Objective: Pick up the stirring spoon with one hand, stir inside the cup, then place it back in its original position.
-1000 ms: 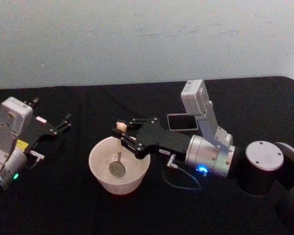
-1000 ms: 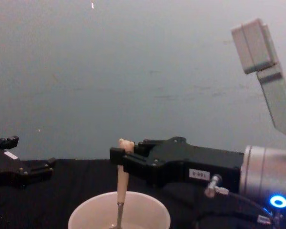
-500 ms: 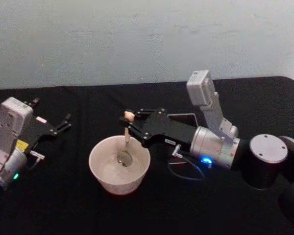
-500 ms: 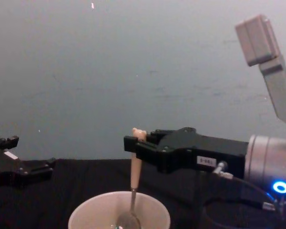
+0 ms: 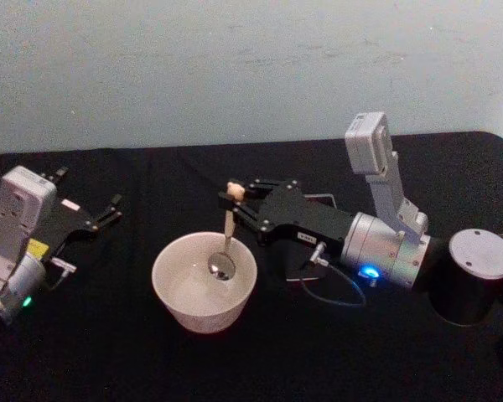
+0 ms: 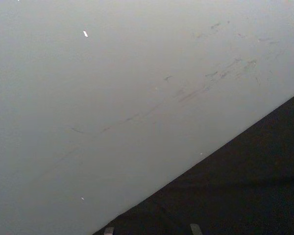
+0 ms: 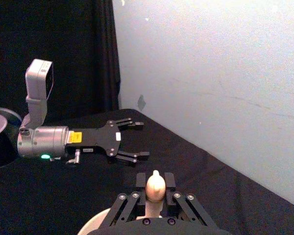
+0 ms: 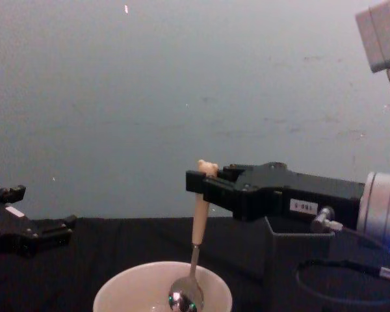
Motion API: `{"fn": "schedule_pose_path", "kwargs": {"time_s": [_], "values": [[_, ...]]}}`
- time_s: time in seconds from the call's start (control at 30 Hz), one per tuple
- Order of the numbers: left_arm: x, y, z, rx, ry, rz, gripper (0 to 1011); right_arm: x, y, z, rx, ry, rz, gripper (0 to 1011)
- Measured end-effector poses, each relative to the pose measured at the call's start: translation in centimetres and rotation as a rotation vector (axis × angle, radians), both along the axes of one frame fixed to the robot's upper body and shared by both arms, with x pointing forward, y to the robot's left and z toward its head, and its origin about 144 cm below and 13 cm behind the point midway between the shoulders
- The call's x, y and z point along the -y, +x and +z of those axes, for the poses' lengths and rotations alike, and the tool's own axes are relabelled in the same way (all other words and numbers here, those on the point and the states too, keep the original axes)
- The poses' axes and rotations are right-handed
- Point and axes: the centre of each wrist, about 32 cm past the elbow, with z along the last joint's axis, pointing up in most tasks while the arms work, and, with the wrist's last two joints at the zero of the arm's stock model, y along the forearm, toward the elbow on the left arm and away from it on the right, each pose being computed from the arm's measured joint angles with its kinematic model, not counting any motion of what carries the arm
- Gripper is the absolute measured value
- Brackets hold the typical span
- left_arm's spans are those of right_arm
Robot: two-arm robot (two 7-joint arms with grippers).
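Stirring spoon (image 5: pixel 226 239) near upright, steel bowl inside cup (image 5: pixel 203 311), lower centre of head view.
Right gripper (image 5: pixel 233 198) clenched on the peach handle above the cup's right side; dark grey holder (image 8: pixel 289 257) just behind it. Left gripper (image 5: pixel 88 191) at left edge, fingers spread.

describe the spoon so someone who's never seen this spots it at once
On the black-draped table, find the wide cream-white round cup. Dipping into it, held by the right end effector, is a slim spoon with a shiny steel bowl; its pale peach handle sets it apart from the black end effector.
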Motion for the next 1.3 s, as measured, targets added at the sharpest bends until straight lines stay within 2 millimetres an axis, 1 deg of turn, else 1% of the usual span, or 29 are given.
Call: {"fn": "schedule_pose_path", "kwargs": {"time_s": [0.33, 0.83, 1.03, 1.3], "values": [[0.0, 0.0, 0.0, 0.0, 0.0, 0.0, 1001, 0.1, -0.2, 0.8, -0.016, 0.031, -0.033, 215], [0.0, 0.0, 0.0, 0.0, 0.0, 0.0, 1001, 0.7, -0.4, 3.4, -0.032, 0.103, -0.12, 215], [0.0, 0.0, 0.0, 0.0, 0.0, 0.0, 1001, 1.1, -0.4, 4.1, -0.035, 0.125, -0.142, 215], [0.0, 0.0, 0.0, 0.0, 0.0, 0.0, 1002, 2.3, -0.3, 4.8, -0.041, 0.144, -0.175, 215]]}}
